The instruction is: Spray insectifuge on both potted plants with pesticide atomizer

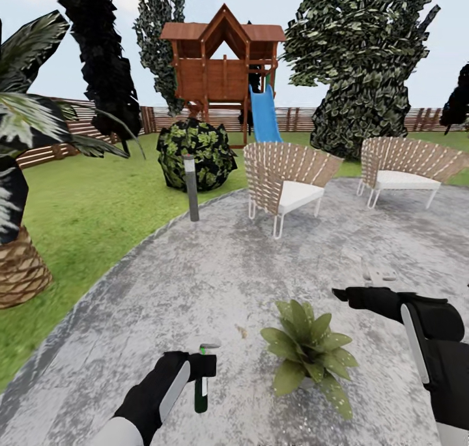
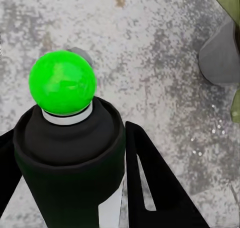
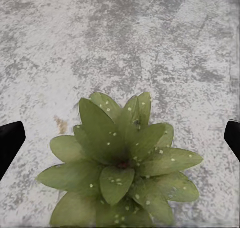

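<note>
We note the round patio [image 1: 215,270], mottled grey and gravelly, curving to a lawn [image 1: 85,205] on the left; bare paving lies open ahead as far as two slatted chairs [image 1: 286,178] at the far side. A grey bollard [image 1: 191,188] stands on the patio edge, just in front of a round bush [image 1: 195,154]. A scaly palm trunk [image 1: 19,270] stands on the lawn at near left.

The left gripper [image 1: 205,368] is clamped on the atomizer [image 1: 202,387], a dark green bottle held upright above the paving at near centre; in the left wrist view its fingers [image 2: 160,188] flank the dark bottle body.

The plant [image 1: 306,351], a rosette of pointed leaves, sits just right of the bottle. Whitish specks [image 3: 115,134] dot its leaves.

The right gripper [image 3: 120,138] hangs over the plant, jaws spread wide.
</note>
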### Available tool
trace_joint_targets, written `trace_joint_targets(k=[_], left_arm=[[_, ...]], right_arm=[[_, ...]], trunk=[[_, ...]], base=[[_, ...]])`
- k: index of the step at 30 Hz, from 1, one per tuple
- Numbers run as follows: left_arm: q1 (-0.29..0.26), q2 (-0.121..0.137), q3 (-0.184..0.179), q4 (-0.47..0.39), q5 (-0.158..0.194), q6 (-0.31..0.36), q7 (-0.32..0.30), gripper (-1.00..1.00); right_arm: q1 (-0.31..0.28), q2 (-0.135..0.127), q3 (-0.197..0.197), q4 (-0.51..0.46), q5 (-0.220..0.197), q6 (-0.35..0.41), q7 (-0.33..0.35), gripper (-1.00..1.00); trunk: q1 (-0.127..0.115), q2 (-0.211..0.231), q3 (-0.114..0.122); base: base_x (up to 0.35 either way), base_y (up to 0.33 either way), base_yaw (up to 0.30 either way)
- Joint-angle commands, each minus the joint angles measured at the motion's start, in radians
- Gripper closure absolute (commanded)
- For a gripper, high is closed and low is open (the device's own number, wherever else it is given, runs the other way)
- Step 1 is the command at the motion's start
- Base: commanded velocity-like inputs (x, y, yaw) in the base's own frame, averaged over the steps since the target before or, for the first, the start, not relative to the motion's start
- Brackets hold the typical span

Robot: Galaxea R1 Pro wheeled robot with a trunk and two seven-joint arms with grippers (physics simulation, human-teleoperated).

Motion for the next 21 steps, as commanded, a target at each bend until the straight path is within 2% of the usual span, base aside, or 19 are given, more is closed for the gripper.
trace_joint_targets(k=[1,6,7,11,15,18,21], left_arm=[[-0.001,-0.012,-0.004,-0.001,-0.005,0.004,0.007,1.00],[-0.001,-0.027,-0.066,-0.002,0.002,0.004,0.103,1.00],[-0.001,-0.036,-0.080,-0.002,0.004,0.003,0.152,1.00],[-0.001,-0.040,-0.082,-0.006,0.005,-0.002,0.160,1.00],[-0.001,-0.041,-0.080,-0.055,0.007,0.001,0.158,1.00],[-0.001,-0.042,-0.081,-0.066,0.007,0.002,0.165,1.00],[-0.001,-0.043,-0.083,-0.066,0.021,0.003,0.209,1.00]], right_arm=[[0.000,0.000,0.008,-0.001,0.010,0.004,0.009,-1.00],[-0.014,0.000,0.009,-0.001,0.010,0.004,0.009,-1.00],[-0.020,0.000,0.010,-0.001,0.011,0.004,0.009,-1.00],[-0.018,0.000,0.011,-0.001,0.011,0.004,0.009,-1.00],[-0.016,0.000,0.012,-0.001,0.012,0.004,0.010,-1.00],[-0.012,0.000,0.012,-0.001,0.011,0.004,0.010,-1.00],[-0.011,0.000,0.012,-0.001,0.011,0.004,0.011,-1.00]], trunk=[[0.000,0.000,-0.001],[0.000,0.000,-0.001],[0.000,0.000,-0.001],[0.000,0.000,-0.001],[0.000,0.000,-0.001],[0.001,-0.001,-0.013],[0.002,-0.002,-0.024]], base=[[0.000,0.283,-0.279],[0.000,0.268,-0.279],[0.000,0.245,-0.279],[0.000,0.094,-0.279],[0.000,0.011,-0.279],[0.000,0.002,-0.279],[0.000,0.000,-0.279]])
